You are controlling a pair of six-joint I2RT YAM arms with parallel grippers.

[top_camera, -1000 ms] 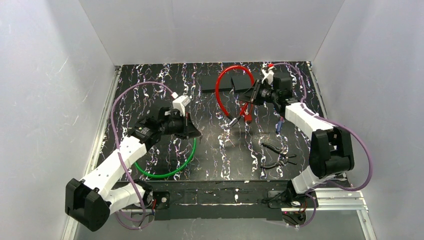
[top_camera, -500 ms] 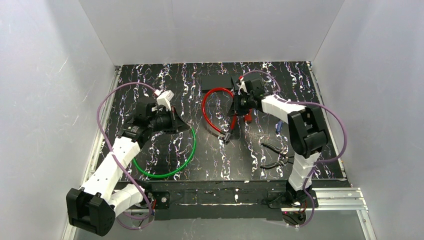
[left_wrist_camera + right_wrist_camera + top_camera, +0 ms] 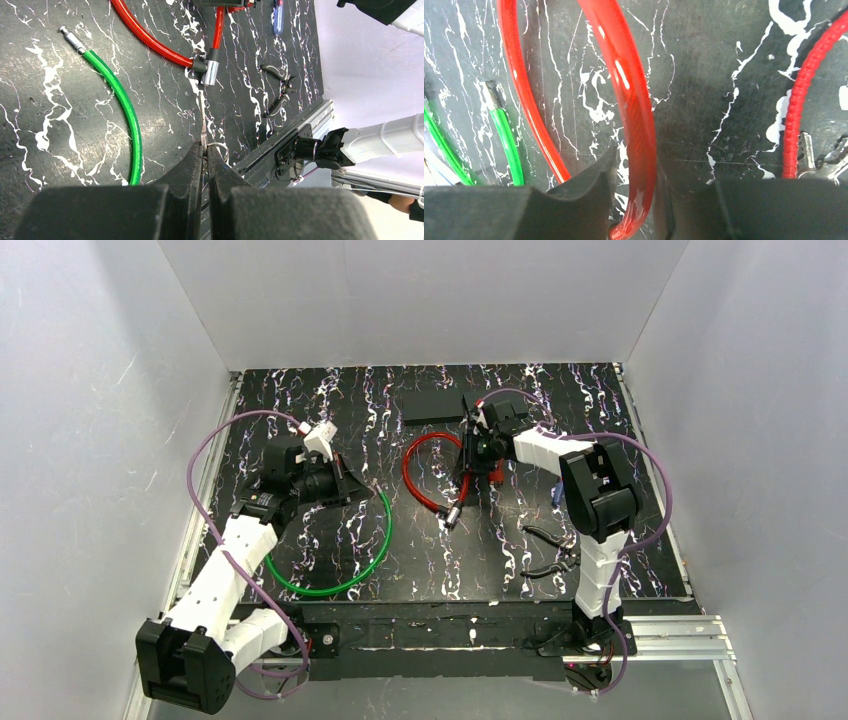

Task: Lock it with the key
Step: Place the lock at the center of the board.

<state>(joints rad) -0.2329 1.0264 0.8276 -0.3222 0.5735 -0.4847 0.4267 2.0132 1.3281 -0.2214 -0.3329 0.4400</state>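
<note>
My left gripper [image 3: 352, 485] is shut on a small silver key [image 3: 203, 131]; its ring [image 3: 218, 148] shows beside the fingertips. The key's tip points at the silver lock cylinder [image 3: 211, 73] on the end of the red cable lock [image 3: 150, 39], with a gap between them. In the top view the red cable [image 3: 408, 465] loops on the mat with its cylinder [image 3: 451, 512] at the near end. My right gripper [image 3: 478, 452] is shut on the red cable [image 3: 638, 120], which runs between its fingers.
A green cable lock [image 3: 372, 558] curves near the left arm, its metal pin [image 3: 70, 38] lying free. Black pliers [image 3: 556, 548] and a blue screwdriver [image 3: 557, 492] lie to the right. A black box [image 3: 435, 406] sits at the back. A red coiled cord with keys [image 3: 800, 105] lies by the right gripper.
My right gripper has carried the red cable left and down toward the mat, and the loop has shrunk and moved left. My left gripper has drawn back to the left with the key.
</note>
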